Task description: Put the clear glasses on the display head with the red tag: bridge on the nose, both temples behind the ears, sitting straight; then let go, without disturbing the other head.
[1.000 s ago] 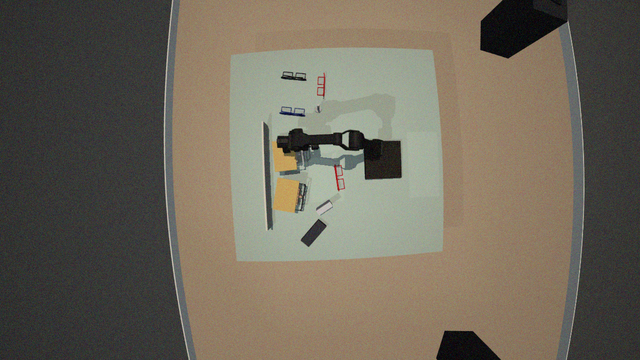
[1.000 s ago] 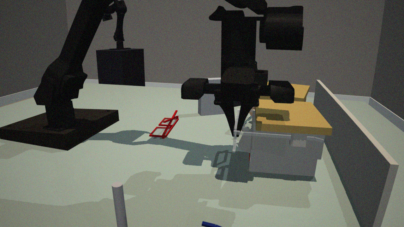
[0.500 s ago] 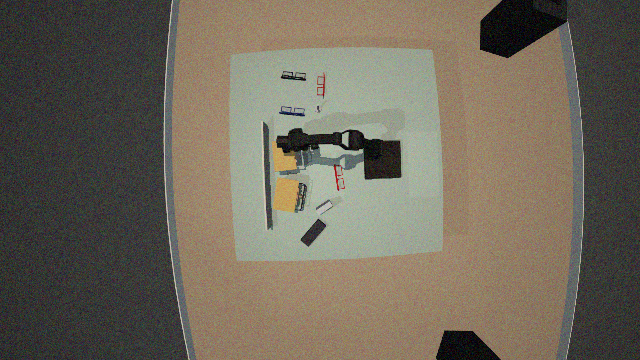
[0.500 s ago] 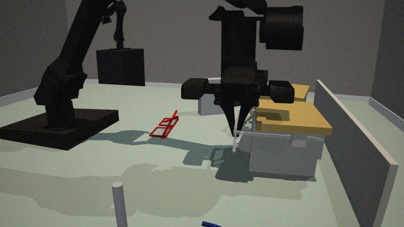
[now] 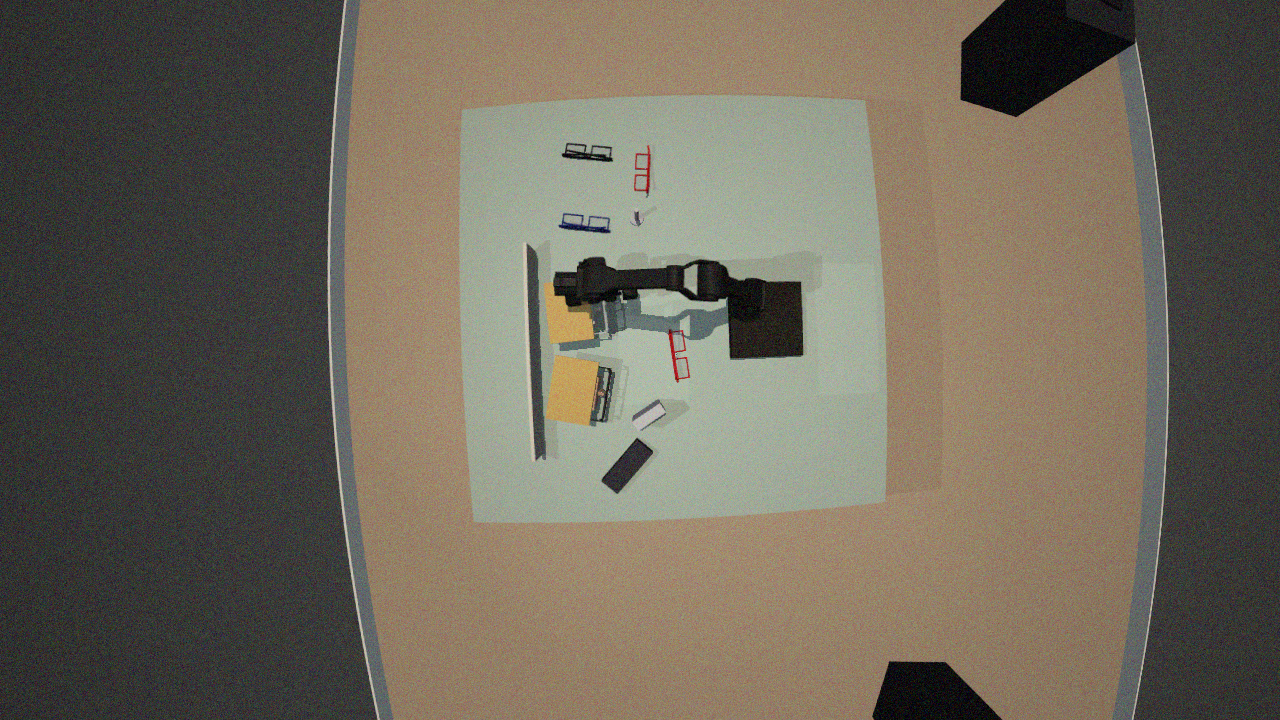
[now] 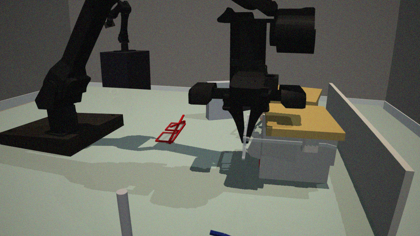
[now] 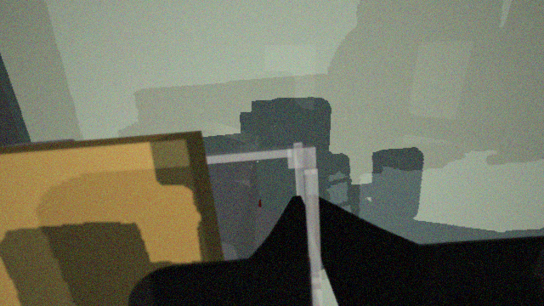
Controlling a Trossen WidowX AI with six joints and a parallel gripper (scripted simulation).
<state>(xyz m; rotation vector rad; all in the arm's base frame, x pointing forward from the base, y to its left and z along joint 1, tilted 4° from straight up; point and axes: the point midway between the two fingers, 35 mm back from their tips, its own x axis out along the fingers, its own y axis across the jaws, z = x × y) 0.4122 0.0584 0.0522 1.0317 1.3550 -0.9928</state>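
Note:
My gripper (image 6: 245, 142) (image 7: 303, 203) is shut on the front frame of the clear glasses (image 6: 243, 152) (image 7: 312, 221), in front of the head with the red tag (image 6: 293, 167) (image 5: 572, 326). The front stands roughly upright, a little off the face. The near temple runs back along the head's side, below its yellow top (image 7: 106, 166), past the ear block (image 6: 310, 147). The red tag (image 6: 259, 163) (image 7: 260, 203) shows low on the face. The far temple and the bridge's contact with the nose are hidden. The other head (image 5: 569, 390) (image 6: 315, 94) wears dark glasses (image 5: 610, 394).
A long wall (image 5: 534, 358) (image 6: 378, 146) stands behind both heads. Red glasses (image 5: 674, 358) (image 6: 177, 132) lie near the arm's base. A pale block (image 5: 648, 414) and a dark block (image 5: 626, 465) are beyond the other head. A post (image 5: 637, 217) (image 6: 124, 214) stands on the opposite side, near blue glasses (image 5: 584, 226).

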